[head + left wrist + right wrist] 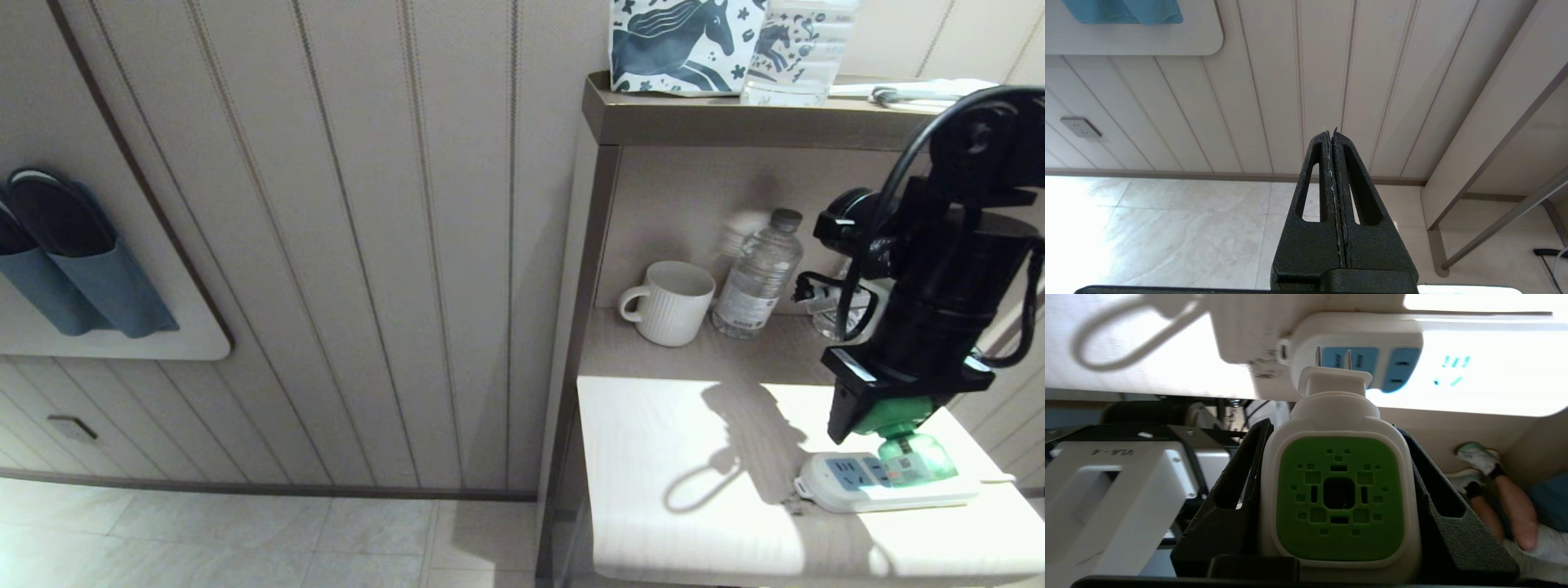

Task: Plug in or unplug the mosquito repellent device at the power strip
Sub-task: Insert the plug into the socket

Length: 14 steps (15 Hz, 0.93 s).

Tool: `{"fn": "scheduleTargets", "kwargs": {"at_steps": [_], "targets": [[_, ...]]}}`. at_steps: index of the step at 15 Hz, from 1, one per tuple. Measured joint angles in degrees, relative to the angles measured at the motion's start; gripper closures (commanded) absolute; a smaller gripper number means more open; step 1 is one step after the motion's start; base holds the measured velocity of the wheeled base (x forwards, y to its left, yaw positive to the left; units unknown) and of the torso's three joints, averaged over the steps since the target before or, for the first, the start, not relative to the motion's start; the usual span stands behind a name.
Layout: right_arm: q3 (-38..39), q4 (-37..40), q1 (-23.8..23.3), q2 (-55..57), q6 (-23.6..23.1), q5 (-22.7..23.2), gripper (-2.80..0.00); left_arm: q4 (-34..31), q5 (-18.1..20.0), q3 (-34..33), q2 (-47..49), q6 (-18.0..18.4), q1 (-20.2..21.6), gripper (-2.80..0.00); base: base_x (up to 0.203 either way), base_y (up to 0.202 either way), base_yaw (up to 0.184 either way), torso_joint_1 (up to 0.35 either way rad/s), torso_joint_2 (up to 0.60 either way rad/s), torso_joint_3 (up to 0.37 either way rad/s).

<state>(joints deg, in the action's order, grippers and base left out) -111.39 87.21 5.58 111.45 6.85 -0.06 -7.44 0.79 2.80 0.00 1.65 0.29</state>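
My right gripper (pixel 878 416) hangs over the right end of the pale table and is shut on the mosquito repellent device (pixel 1339 498), one black finger on each side of its white and green head. Below the fingers shows its translucent green bottle (pixel 914 457). Both metal prongs (pixel 1333 359) are bare, right in front of a light-blue socket face of the power strip (pixel 1372 339), and I cannot tell whether their tips touch it. The white power strip (pixel 873 486) lies flat on the table under the device. My left gripper (pixel 1331 134) is shut and empty, held well above the floor and pointing toward the panelled wall.
A white ribbed mug (pixel 671 304) and a clear water bottle (pixel 758 278) stand at the back of the table under a shelf (pixel 735 122). A horse-patterned bag (pixel 686 45) sits on that shelf. A grey shadow loops on the table beside the strip. Blue slippers (pixel 73 261) hang on the wall.
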Motion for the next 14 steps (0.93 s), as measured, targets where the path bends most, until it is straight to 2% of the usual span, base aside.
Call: {"fn": "scheduleTargets", "kwargs": {"at_steps": [9, 14], "targets": [[-0.7, 0.0, -0.8, 3.2, -0.7, 1.0, 0.0, 0.0, 0.0, 0.0, 0.0, 0.0, 0.0, 0.0, 0.0, 0.0, 0.0, 0.0, 0.0, 0.0], [-0.2, 0.0, -1.9, 3.7, -2.8, 0.8, 0.0, 0.0, 0.0, 0.0, 0.0, 0.0, 0.0, 0.0, 0.0, 0.0, 0.0, 0.0, 0.0, 0.0]]}}
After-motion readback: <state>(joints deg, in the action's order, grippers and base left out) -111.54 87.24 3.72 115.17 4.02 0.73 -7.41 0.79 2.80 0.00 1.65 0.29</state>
